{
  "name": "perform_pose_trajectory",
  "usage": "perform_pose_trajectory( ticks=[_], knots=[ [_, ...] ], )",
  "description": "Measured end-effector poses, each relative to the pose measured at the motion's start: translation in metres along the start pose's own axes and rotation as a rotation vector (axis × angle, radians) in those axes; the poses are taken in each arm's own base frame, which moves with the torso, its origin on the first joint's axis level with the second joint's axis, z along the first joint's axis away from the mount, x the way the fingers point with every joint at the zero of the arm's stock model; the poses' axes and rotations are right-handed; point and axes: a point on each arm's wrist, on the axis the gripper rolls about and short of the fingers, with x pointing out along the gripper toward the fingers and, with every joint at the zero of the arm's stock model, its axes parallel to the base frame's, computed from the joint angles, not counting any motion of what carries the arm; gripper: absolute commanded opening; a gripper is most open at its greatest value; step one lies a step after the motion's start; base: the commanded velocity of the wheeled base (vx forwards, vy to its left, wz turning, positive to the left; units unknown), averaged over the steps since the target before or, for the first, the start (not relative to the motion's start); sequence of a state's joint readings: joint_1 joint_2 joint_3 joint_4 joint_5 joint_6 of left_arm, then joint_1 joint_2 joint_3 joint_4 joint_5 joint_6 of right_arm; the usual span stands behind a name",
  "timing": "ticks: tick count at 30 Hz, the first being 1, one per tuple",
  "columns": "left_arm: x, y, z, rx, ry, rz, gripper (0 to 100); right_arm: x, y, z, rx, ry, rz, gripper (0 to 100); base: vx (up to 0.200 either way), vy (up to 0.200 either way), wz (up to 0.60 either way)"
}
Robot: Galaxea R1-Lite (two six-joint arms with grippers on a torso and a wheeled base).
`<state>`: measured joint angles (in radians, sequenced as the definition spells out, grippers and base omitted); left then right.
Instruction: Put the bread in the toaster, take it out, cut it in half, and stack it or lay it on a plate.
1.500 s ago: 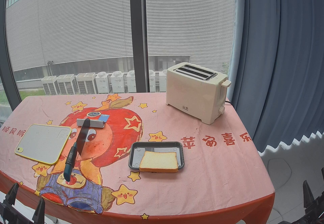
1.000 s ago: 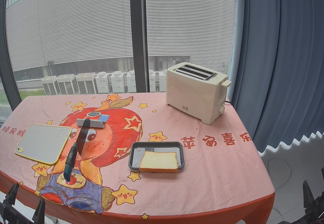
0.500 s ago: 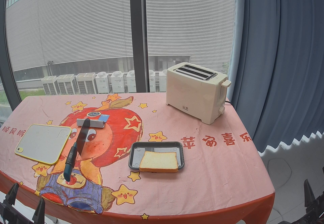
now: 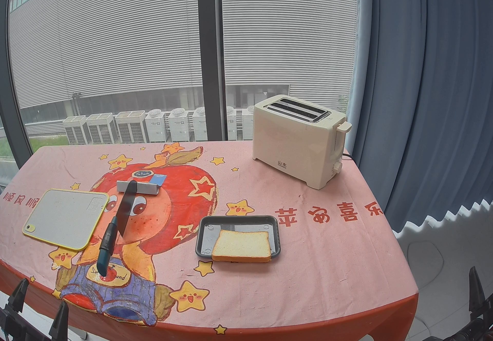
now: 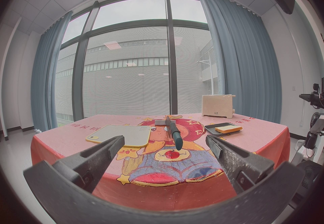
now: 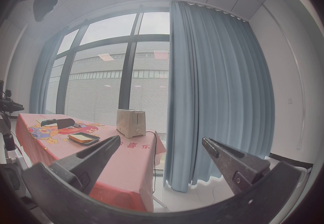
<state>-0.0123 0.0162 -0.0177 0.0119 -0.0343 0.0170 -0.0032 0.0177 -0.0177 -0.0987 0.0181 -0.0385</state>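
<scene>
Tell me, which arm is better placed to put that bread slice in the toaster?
Probably the right pincer: the toaster stands on its side, while the bread slice lies about midway. The left pincer sits nearer the knife and cutting board.

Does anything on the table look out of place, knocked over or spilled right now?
Nothing is spilled or tipped. The toaster stands upright, and the knife lies beside the cutting board. Only the bread sits off-centre, overlapping the near rim of its tray.
</scene>
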Motion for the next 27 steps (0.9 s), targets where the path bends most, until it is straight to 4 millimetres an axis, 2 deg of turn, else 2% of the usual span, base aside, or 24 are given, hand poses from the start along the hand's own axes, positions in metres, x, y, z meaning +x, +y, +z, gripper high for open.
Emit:
perform_pose_trajectory(
  ticks=[6,11,27],
  knots=[
    [0.0,0.0,0.0,0.0,0.0,0.0,100,0.0,0.0005,0.001,0.002,-0.011,0.024,100,0.0,0.0,0.0],
    [0.0,0.0,0.0,0.001,0.0,0.0,100,-0.0002,0.0027,0.0006,0.013,-0.006,0.12,100,0.0,0.0,0.0],
    [0.0,0.0,0.0,0.001,0.0,0.0,100,-0.0001,0.004,0.0063,0.015,-0.006,0.181,100,0.0,0.0,0.0]
  ],
)
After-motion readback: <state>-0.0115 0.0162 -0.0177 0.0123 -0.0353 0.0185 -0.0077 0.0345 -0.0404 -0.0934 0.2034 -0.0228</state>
